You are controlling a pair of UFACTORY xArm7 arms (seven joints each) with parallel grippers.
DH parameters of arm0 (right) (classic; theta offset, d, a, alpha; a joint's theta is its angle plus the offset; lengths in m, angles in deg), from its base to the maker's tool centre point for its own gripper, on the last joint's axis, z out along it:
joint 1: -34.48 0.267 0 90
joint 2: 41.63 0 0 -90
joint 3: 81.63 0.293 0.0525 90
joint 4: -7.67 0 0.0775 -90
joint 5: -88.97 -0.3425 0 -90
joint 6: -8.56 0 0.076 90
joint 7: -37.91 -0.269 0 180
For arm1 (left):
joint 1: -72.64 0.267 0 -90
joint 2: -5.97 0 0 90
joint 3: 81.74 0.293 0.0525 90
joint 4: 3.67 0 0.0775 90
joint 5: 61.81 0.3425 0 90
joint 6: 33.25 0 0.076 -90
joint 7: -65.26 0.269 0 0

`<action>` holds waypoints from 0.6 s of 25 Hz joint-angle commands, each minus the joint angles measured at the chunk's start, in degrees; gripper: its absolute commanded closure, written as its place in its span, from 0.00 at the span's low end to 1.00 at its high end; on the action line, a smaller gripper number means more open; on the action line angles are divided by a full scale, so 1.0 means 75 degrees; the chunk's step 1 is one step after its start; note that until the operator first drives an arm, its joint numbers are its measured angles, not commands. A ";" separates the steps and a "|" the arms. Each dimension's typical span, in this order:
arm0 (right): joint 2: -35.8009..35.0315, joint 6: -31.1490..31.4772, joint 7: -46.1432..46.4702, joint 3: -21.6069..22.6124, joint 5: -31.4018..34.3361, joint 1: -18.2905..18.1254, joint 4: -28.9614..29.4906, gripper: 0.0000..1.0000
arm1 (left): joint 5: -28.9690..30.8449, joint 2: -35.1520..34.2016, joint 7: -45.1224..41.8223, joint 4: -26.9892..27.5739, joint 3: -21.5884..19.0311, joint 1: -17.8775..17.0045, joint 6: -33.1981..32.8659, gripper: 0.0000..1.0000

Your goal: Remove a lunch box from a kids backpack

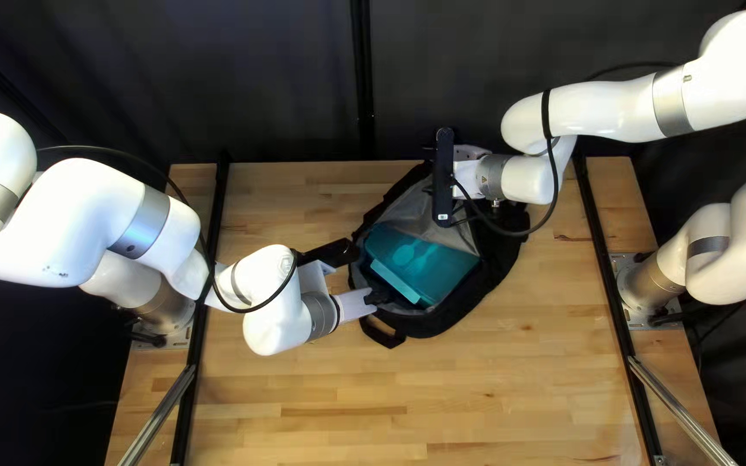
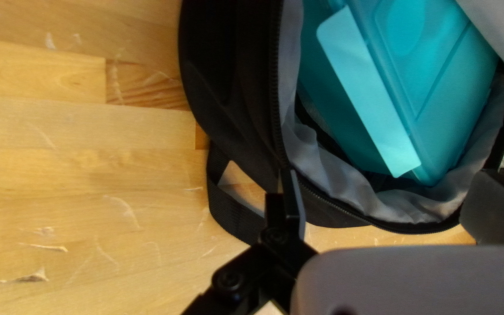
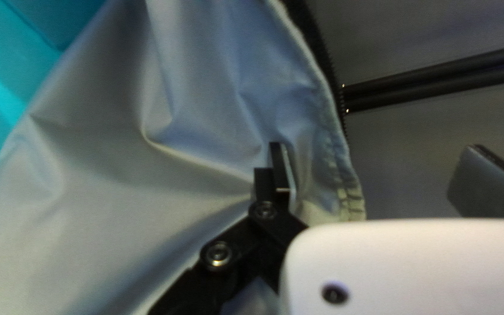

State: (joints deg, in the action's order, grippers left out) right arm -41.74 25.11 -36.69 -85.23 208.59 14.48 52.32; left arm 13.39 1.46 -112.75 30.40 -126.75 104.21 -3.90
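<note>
Teal lunch box point(image 2: 433, 64), paler side latch point(image 2: 368, 93), inside black backpack point(image 1: 442, 324), ahead of left gripper point(image 1: 377, 296), spread; right gripper point(image 1: 470, 154) spread.

The right claw point(image 1: 470, 153) stands spread, one finger point(image 3: 280, 169) against the creased grey backpack lining point(image 3: 118, 169), near its zipper point(image 3: 322, 55); a turquoise lunch box point(image 3: 13, 52) partly shows

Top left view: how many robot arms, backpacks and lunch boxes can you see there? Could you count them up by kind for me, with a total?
Left arm and right arm: 2 robot arms
Black backpack: 1
Teal lunch box: 1
Total: 4
</note>
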 commanded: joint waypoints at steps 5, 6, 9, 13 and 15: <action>0.0088 -0.0025 -0.0371 -0.0021 0.0390 -0.0017 -0.0130 0.00 | 0.0000 0.0000 0.0000 0.0000 0.0000 0.0000 0.0000 0.00; 0.0090 -0.0026 -0.0416 -0.0023 0.0454 -0.0018 -0.0138 0.00 | 0.0000 0.0000 0.0000 0.0000 0.0000 0.0000 0.0000 0.00; 0.0105 0.0026 -0.0322 -0.0008 0.0404 -0.0006 -0.0170 0.00 | 0.0000 0.0000 0.0000 0.0000 0.0000 0.0000 0.0000 0.00; 0.0105 0.0026 -0.0322 -0.0008 0.0404 -0.0006 -0.0170 0.00 | 0.0000 0.0000 0.0000 0.0000 0.0000 0.0000 0.0000 0.00; 0.0105 0.0026 -0.0322 -0.0008 0.0404 -0.0006 -0.0170 0.00 | 0.0000 0.0000 0.0000 0.0000 0.0000 0.0000 0.0000 0.00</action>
State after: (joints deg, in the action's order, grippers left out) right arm -40.95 25.31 -39.11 -85.29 211.62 14.44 51.05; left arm 13.39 1.46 -112.75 30.40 -126.75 104.21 -3.90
